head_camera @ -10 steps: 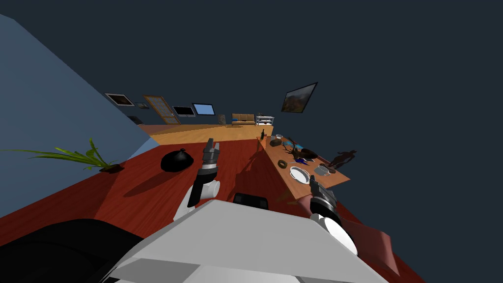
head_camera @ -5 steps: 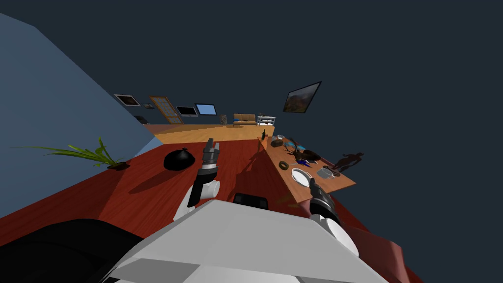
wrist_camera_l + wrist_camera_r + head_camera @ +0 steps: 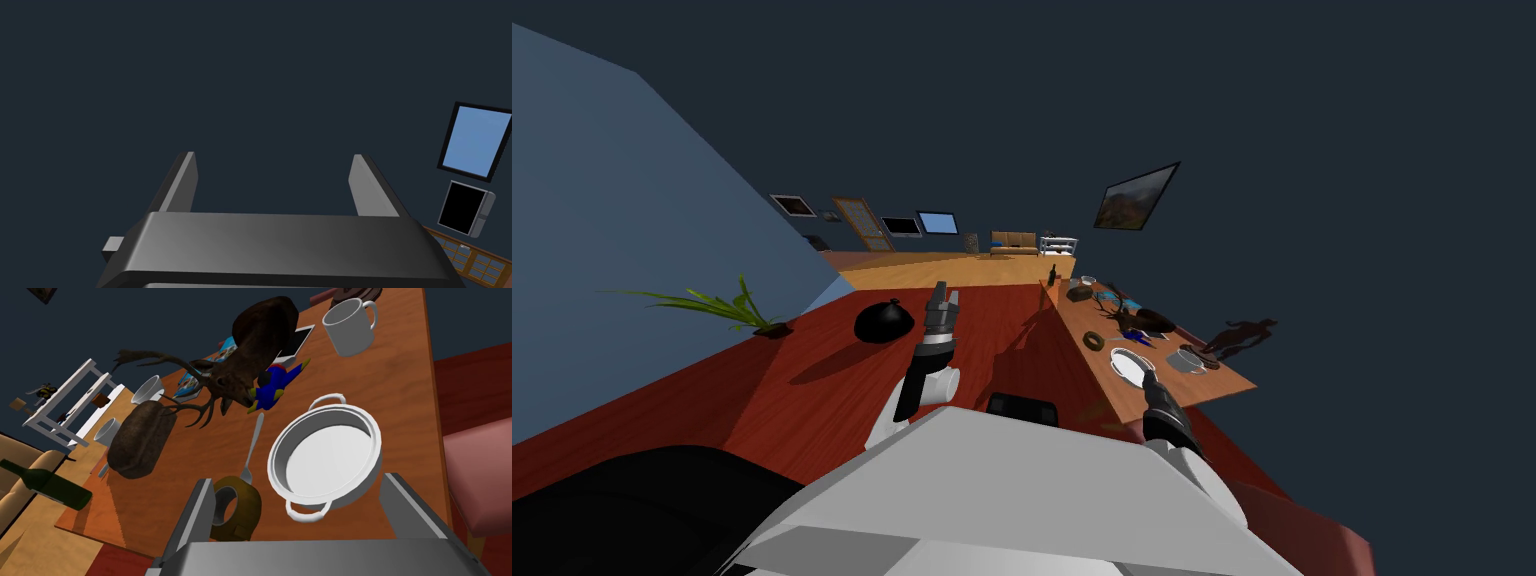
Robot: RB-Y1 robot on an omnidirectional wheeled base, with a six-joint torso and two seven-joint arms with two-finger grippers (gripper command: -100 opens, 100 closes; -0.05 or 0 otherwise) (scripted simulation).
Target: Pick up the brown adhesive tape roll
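Brown tape roll: on wooden table, just beside white pot, at fork head end, near one finger of R gripper. R gripper: released, fingers wide, nothing held, over table edge. L gripper: released, empty, raised over red floor.

My view swings, the orange wooden desk sliding rightward; my right claw edges toward the white two-handled pot.
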